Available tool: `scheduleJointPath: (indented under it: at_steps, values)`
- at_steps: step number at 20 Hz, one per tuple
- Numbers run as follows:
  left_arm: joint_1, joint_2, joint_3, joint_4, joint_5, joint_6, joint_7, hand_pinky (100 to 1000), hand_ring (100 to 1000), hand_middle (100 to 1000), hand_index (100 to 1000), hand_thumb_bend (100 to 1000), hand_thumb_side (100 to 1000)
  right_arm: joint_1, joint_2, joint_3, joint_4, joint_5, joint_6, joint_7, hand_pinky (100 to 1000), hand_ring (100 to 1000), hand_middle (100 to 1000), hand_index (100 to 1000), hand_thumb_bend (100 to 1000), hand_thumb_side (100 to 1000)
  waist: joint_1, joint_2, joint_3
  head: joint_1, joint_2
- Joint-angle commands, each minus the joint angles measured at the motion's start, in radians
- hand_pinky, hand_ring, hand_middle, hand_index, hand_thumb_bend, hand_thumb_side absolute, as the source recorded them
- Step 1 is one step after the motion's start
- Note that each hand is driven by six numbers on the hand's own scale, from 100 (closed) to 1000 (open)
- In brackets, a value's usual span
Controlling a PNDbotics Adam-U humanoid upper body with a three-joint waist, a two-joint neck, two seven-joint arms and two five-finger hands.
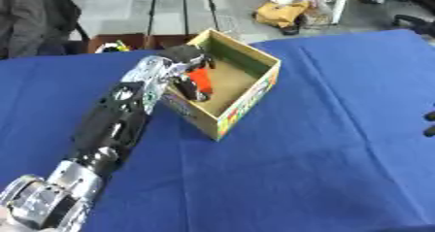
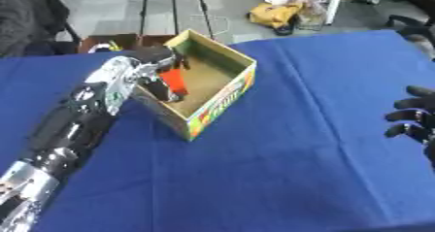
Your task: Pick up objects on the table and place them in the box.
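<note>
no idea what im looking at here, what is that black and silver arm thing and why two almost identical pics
Both pictures come from one moment: they are the left and right eyes of a camera in a humanoid robot's head, looking down at a table with a blue cloth. The black and silver arm is the robot's left arm. Its left robot hand reaches into an open cardboard box and its fingers are curled round an orange-red object inside the box; what the object is cannot be told. The right robot hand is idle at the right edge, fingers relaxed and holding nothing. The job is putting things into that box.
</note>
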Motion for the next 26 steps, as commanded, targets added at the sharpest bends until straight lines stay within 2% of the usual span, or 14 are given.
scheduleJointPath:
  at_steps: [1, 3, 4, 5, 6, 8, 10, 11, 13, 16, 18, 20, 23, 26]
  values:
    - [-0.017, 0.014, 0.010, -0.018, 0.014, -0.033, 0.024, 819, 815, 802, 881, 975, 556, -0.012, -0.015, -0.007, -0.013, -0.006, -0.001, 0.001, 491, 608, 607, 798, 100, 582, -0.003, -0.012, 0.003, 0.001, -0.014]
    - [-0.017, 0.026, 0.012, -0.060, 0.049, -0.054, 0.064, 858, 859, 844, 897, 1000, 668, -0.010, -0.016, -0.010, -0.013, -0.005, -0.002, 0.000, 491, 608, 607, 798, 100, 582, -0.004, -0.013, 0.010, -0.004, -0.015]
    - [-0.017, 0.034, 0.012, -0.092, 0.075, -0.062, 0.095, 855, 866, 857, 898, 922, 819, -0.009, -0.015, -0.012, -0.013, -0.005, -0.003, -0.002, 491, 608, 607, 798, 100, 582, -0.004, -0.014, 0.015, -0.007, -0.015]
    - [-0.016, 0.045, 0.016, -0.137, 0.113, -0.070, 0.138, 846, 863, 849, 887, 880, 854, -0.008, -0.016, -0.014, -0.013, -0.005, -0.004, -0.004, 491, 609, 608, 798, 100, 582, -0.005, -0.015, 0.022, -0.011, -0.017]
    - [-0.010, 0.058, 0.017, -0.186, 0.163, -0.073, 0.185, 829, 855, 841, 875, 928, 759, -0.007, -0.016, -0.017, -0.014, -0.005, -0.005, -0.006, 492, 609, 608, 798, 100, 583, -0.005, -0.015, 0.028, -0.015, -0.019]
    - [0.020, 0.087, 0.027, -0.315, 0.307, -0.078, 0.283, 800, 836, 823, 854, 897, 762, -0.006, -0.014, -0.024, -0.014, -0.004, -0.007, -0.012, 492, 609, 608, 797, 100, 584, -0.005, -0.014, 0.047, -0.022, -0.027]
    - [0.083, 0.122, 0.034, -0.467, 0.503, -0.077, 0.364, 760, 803, 786, 818, 869, 766, -0.004, -0.014, -0.030, -0.013, -0.003, -0.009, -0.017, 492, 609, 608, 797, 100, 584, -0.006, -0.012, 0.069, -0.034, -0.032]
    - [0.124, 0.140, 0.039, -0.544, 0.606, -0.073, 0.397, 719, 765, 745, 780, 820, 765, -0.002, -0.015, -0.033, -0.013, -0.002, -0.011, -0.020, 492, 610, 608, 797, 100, 584, -0.006, -0.011, 0.082, -0.041, -0.032]
    - [0.235, 0.166, 0.052, -0.686, 0.808, -0.056, 0.462, 691, 747, 725, 764, 739, 766, -0.001, -0.017, -0.040, -0.015, -0.001, -0.014, -0.026, 492, 610, 607, 796, 100, 560, -0.004, -0.010, 0.110, -0.053, -0.036]
    - [0.424, 0.176, 0.075, -0.834, 1.036, -0.014, 0.525, 683, 752, 733, 764, 721, 792, -0.003, -0.018, -0.044, -0.017, 0.000, -0.015, -0.030, 493, 611, 608, 797, 100, 583, -0.005, -0.002, 0.146, -0.071, -0.043]
    - [0.543, 0.169, 0.094, -0.881, 1.153, 0.010, 0.548, 675, 751, 731, 760, 720, 812, -0.006, -0.020, -0.044, -0.018, 0.000, -0.016, -0.030, 493, 611, 608, 797, 100, 583, -0.008, 0.001, 0.167, -0.078, -0.043]
    - [0.622, 0.160, 0.110, -0.891, 1.242, 0.031, 0.562, 666, 746, 727, 757, 712, 831, -0.007, -0.022, -0.046, -0.019, 0.000, -0.017, -0.032, 493, 611, 608, 797, 100, 583, -0.010, 0.001, 0.181, -0.080, -0.042]
    - [0.690, 0.152, 0.122, -0.896, 1.341, 0.045, 0.566, 661, 743, 726, 761, 706, 847, -0.006, -0.020, -0.046, -0.019, -0.001, -0.017, -0.033, 496, 612, 608, 797, 100, 583, -0.012, 0.000, 0.192, -0.081, -0.041]
    - [0.727, 0.148, 0.133, -0.900, 1.382, 0.054, 0.564, 659, 741, 726, 764, 710, 841, -0.006, -0.019, -0.046, -0.018, -0.001, -0.017, -0.033, 496, 612, 608, 798, 100, 583, -0.012, 0.000, 0.197, -0.082, -0.041]
